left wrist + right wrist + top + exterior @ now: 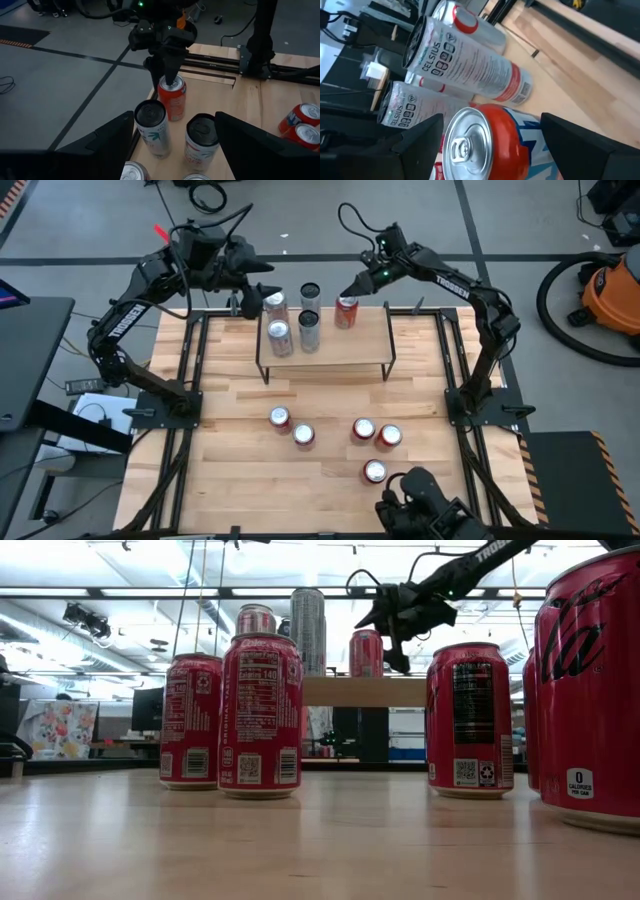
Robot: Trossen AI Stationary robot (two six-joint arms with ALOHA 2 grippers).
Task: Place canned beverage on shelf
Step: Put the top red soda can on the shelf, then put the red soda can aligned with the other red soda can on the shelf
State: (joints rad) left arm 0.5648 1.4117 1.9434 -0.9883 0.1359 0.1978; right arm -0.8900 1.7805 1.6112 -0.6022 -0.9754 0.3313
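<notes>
The shelf (pixel 340 352) stands at the table's far middle and also shows in the low view (pixel 365 691). On it stand two tall silver cans (pixel 310 293) (pixel 309 330), two shorter cans (pixel 275 304) (pixel 280 338) and a red can (pixel 346 311). My right gripper (pixel 351 287) is open, just above the red can (pixel 480 145), with a finger on either side of its top. My left gripper (pixel 262 290) is open and empty at the shelf's far left corner, facing the cans (pixel 152 125). My right gripper comes at the red can's top rim (pixel 451 131) slanting down from the far right, one finger (pixel 420 137) on each side. I cannot tell whether the fingers touch it. The can stands upright on the shelf.
Several red cans stand upright on the table nearer the front: two left of centre (pixel 279 417) (pixel 303 435) and three right of centre (pixel 363 428) (pixel 389 436) (pixel 375 471). They loom large in the low view (pixel 260 715). A dark device (pixel 430 505) sits at the near edge.
</notes>
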